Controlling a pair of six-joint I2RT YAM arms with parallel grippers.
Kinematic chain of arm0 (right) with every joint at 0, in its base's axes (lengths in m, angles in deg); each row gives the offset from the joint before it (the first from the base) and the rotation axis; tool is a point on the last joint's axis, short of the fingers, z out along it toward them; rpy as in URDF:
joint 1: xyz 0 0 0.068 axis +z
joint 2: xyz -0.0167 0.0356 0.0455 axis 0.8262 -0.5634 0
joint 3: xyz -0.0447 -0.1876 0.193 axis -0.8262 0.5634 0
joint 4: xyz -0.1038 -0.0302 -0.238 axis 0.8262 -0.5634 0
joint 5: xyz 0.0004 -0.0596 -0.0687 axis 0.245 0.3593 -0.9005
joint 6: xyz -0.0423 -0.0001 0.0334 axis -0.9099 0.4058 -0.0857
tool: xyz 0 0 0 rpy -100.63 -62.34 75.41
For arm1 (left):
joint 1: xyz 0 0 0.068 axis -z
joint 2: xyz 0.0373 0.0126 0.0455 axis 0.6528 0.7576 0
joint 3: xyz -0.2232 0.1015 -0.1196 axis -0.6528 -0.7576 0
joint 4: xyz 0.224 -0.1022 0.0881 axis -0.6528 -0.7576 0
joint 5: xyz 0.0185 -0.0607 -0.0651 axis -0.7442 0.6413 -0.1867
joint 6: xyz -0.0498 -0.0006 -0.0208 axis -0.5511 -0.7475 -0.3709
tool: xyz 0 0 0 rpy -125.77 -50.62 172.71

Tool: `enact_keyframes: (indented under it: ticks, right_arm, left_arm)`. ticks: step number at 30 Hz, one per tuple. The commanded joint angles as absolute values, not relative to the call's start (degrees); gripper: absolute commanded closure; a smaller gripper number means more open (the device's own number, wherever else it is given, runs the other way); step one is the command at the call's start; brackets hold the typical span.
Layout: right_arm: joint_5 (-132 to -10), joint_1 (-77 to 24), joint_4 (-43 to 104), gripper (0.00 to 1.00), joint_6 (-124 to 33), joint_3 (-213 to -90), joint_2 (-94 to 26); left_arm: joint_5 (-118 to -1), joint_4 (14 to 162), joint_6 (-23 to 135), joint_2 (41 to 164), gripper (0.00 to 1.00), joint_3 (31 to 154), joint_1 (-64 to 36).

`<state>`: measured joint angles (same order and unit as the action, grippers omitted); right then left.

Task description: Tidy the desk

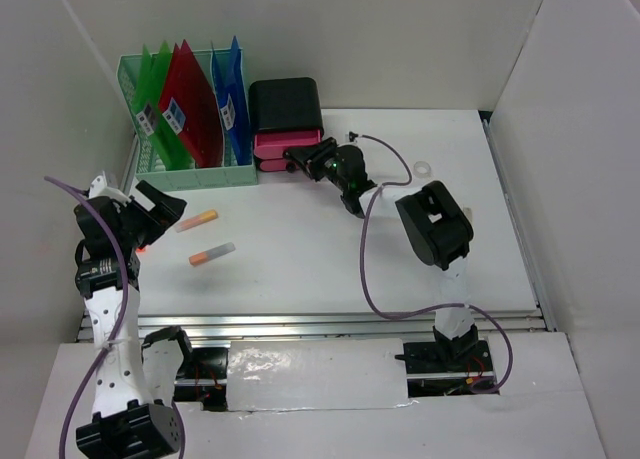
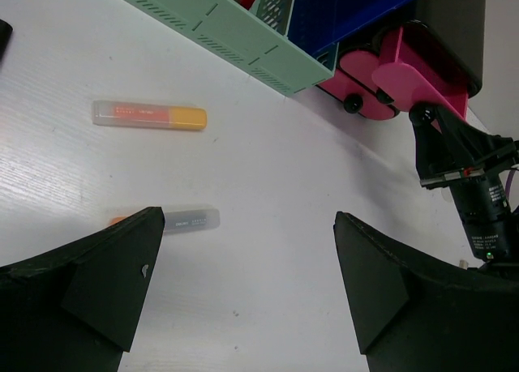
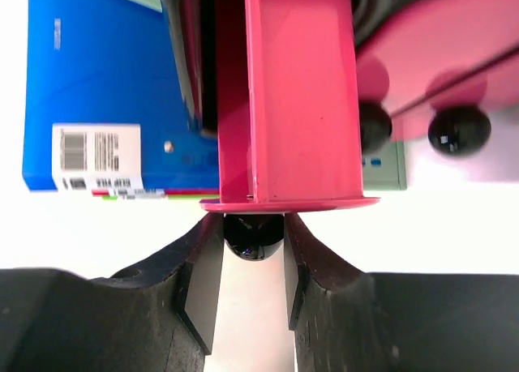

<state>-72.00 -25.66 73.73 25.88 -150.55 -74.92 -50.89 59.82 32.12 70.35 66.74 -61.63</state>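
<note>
The white desk [image 1: 300, 279] holds two highlighters at the left. One is yellow-capped [image 1: 197, 220] and one is grey-capped with an orange end [image 1: 212, 254]. Both also show in the left wrist view [image 2: 150, 114] [image 2: 188, 220]. My left gripper [image 1: 165, 207] is open and empty above the desk just left of them [image 2: 247, 283]. My right gripper [image 1: 300, 161] is shut on the black knob [image 3: 253, 236] of a pink drawer [image 3: 300, 88]. The drawer stands pulled out from the black drawer box [image 1: 285, 104].
A mint-green file rack [image 1: 135, 89] with green, red and blue folders stands at the back left, next to the drawer box. A small white ring [image 1: 423, 167] lies at the back right. White wall panels close three sides. A silver rail [image 1: 320, 324] runs along the front.
</note>
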Motion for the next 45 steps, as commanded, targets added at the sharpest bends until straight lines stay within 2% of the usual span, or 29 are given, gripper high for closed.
enact_keyframes:
  ticks: [1,4,8,10,11,12,16,22,25,26,30,34,36,40,42,45]
  right_arm:
    - [-71.43,-24.51,78.25,0.92,26.51,-146.87,-70.81]
    - [-71.34,-24.59,79.13,0.89,26.77,-144.59,-69.85]
    - [-71.17,-24.51,78.88,0.38,26.25,-143.70,-68.79]
    - [-70.99,-24.51,78.78,0.22,25.72,-143.35,-67.65]
    - [-70.90,-24.51,78.70,0.05,25.45,-143.00,-67.12]
    - [-70.82,-24.51,78.17,0.00,25.36,-142.74,-66.51]
    - [-71.60,-24.33,75.10,0.00,23.35,-139.93,-62.56]
    - [-77.31,-21.96,58.60,0.00,16.86,-138.07,-56.06]
    - [-85.29,-18.80,44.71,0.00,11.95,-139.13,-51.94]
    - [-91.23,-16.62,38.68,0.00,10.52,-139.22,-50.52]
    - [-99.81,-14.66,30.10,0.00,4.91,-135.64,-40.09]
    - [-95.78,-14.66,25.37,0.00,-8.71,-137.88,-34.78]
    - [-94.91,-14.57,17.19,0.00,-13.97,-141.57,-32.95]
    - [-90.27,-14.92,16.55,0.00,-22.17,-138.61,-25.21]
    - [-87.17,-15.19,16.82,0.00,-25.42,-136.24,-20.31]
    - [-84.18,-15.71,15.42,0.00,-26.84,-135.35,-15.72]
  left_arm:
    - [-49.28,62.37,32.95,70.19,0.00,66.32,-62.28]
    - [-49.28,62.28,33.12,70.19,0.01,66.41,-62.46]
    - [-49.62,62.19,33.21,70.19,0.00,66.58,-62.90]
    - [-49.98,62.02,33.30,70.19,0.00,66.67,-63.16]
    - [-50.41,61.58,33.21,70.28,0.00,66.76,-63.25]
    - [-51.03,61.32,33.13,70.28,0.01,66.85,-63.34]
    - [-56.03,59.56,32.25,71.33,0.00,67.37,-63.78]
    - [-60.26,56.48,31.81,75.28,0.00,68.78,-63.78]
    - [-60.09,55.69,32.07,78.26,0.00,68.96,-62.99]
    - [-60.26,55.25,32.07,79.23,0.01,69.57,-62.20]
    - [-58.33,53.57,28.74,84.33,0.00,68.96,-57.29]
    - [-70.34,48.78,27.06,93.00,0.01,74.04,-41.41]
    - [-72.03,47.96,28.72,97.24,0.00,76.25,-38.57]
    - [-68.79,46.74,37.41,104.98,0.00,78.70,-35.66]
    - [-74.72,41.73,39.01,109.63,0.00,82.31,-33.99]
    - [-76.17,38.91,33.00,111.50,0.00,84.60,-33.72]
